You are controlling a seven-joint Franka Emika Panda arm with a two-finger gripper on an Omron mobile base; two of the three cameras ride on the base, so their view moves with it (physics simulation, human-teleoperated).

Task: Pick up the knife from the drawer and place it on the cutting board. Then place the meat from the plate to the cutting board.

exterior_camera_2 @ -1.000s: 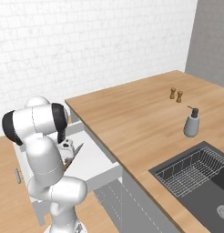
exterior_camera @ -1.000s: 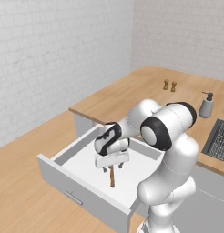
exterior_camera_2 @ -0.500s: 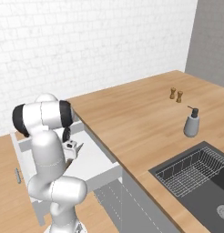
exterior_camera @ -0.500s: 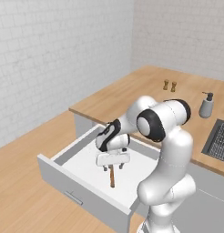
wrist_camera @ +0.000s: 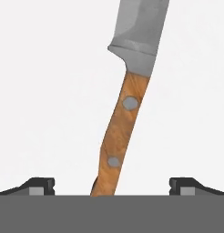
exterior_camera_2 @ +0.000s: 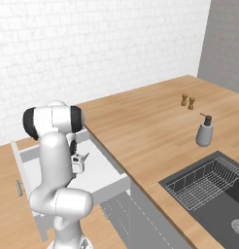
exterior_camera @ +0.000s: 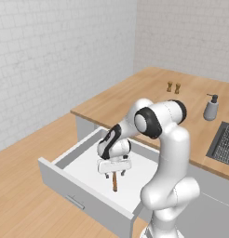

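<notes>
- The gripper (wrist_camera: 112, 186) is held spread wide inside the open drawer (exterior_camera: 88, 153), nothing being pinched, with one tip at each side of the hand view's lower edge.
- The knife (wrist_camera: 127, 104) is seen lying flat on the white drawer floor directly below the gripper, its wooden handle (wrist_camera: 119, 136) passing between the two fingertips (wrist_camera: 38, 185) and its blade running away ahead of them.
- The handle is slightly slanted relative to the line between the tips (a small wrist roll would likely square it up).
- A straight descent is judged best, so that the tips are brought down either side of the handle, not the blade.
- Closure should be made only once the tips are level with the handle; a grip near the rivets is advised, so the knife is not tipped when lifted.
- In the left base view, the handle end (exterior_camera: 115, 182) is seen protruding just below the gripper (exterior_camera: 114, 168).
</notes>
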